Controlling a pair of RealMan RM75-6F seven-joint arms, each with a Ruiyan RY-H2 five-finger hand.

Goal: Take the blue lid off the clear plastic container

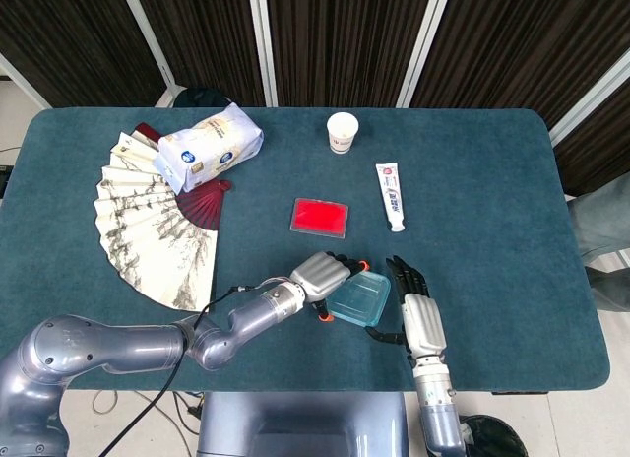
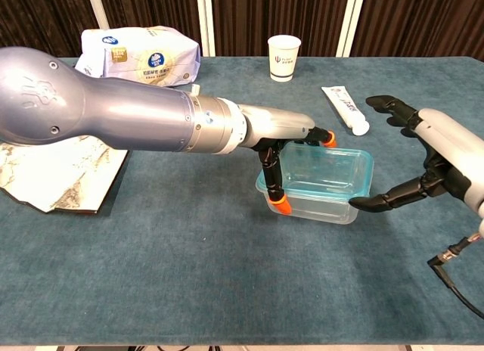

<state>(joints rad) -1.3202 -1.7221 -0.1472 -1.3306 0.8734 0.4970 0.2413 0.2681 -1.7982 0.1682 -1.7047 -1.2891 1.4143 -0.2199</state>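
— Where's the clear plastic container (image 2: 321, 183)?
— Nearer than the red card (image 1: 319, 216), blue lid (image 2: 318, 173) on; left hand (image 2: 283, 150) grips it.
— Right hand (image 2: 420, 162)?
— Spread, holding nothing. Labels unreadable.

Glossy clear plastic container (image 2: 321, 183), matt cloth table (image 2: 189, 260)

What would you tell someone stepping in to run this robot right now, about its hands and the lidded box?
Left hand: grips the near-left end of the clear plastic container, fingertips on the wall and rim.
Right hand: open, fingers spread around the right end, lower fingertip close to the corner; contact unclear.
Container: upright on the teal table, near the front edge, between both hands.
Blue lid: appears seated on the container.
Done: container braced by left hand.
Left: close right hand on the lid edge, peel it off.
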